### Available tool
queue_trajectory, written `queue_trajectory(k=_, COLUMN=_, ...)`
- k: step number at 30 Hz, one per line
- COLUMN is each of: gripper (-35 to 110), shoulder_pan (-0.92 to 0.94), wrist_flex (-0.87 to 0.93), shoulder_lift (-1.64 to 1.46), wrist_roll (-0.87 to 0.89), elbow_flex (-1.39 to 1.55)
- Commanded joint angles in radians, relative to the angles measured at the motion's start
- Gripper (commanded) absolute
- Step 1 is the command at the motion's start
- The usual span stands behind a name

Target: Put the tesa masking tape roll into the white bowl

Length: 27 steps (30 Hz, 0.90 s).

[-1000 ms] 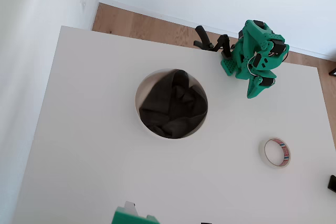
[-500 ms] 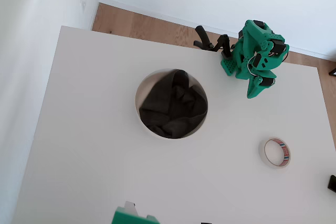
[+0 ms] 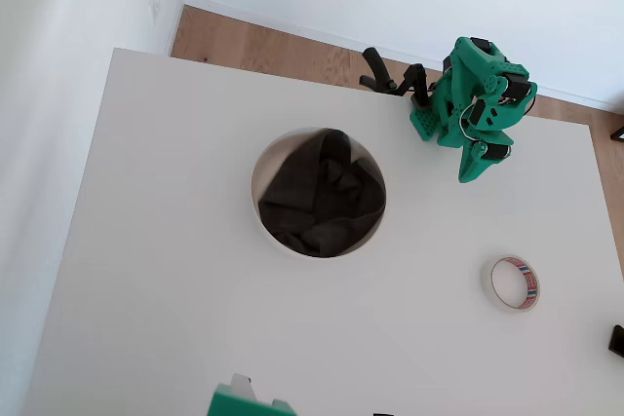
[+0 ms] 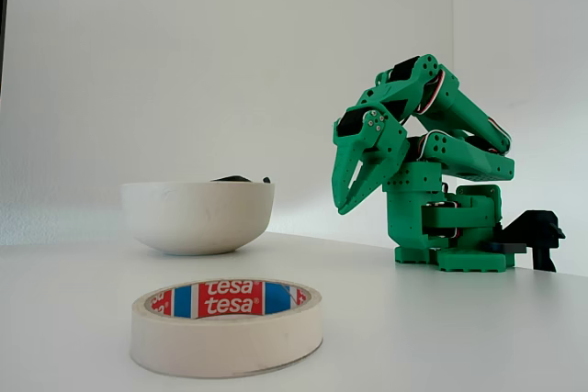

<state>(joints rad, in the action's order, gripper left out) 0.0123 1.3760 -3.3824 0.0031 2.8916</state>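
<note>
Tape was my worry: the tesa masking tape roll point(image 3: 513, 283) lay flat on the table point(image 3: 166, 270), well apart from the white bowl point(image 3: 319, 192). My gripper point(image 4: 347, 192), folded near my base, held nothing, jaws nearly closed; a flat ring could skid sideways under a shallow pinch.

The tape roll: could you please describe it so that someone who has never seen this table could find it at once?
In the overhead view, start at the white table and its bowl with dark cloth inside, then look right and lower, below the green arm. There the tape roll lies flat. It is a small cream ring, far smaller than the bowl, with a red and blue printed core.
</note>
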Motion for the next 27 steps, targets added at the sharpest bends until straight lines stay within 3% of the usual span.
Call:
queue_trajectory(k=1, gripper=-8, shoulder_pan=0.012, wrist_flex=0.014, shoulder_lift=-0.008, wrist_roll=0.000, elbow_flex=0.003)
queue_trajectory(k=27, gripper=-4, shoulder_pan=0.005, wrist_flex=0.015, shoulder_lift=-0.008, wrist_roll=-0.006, elbow_flex=0.003)
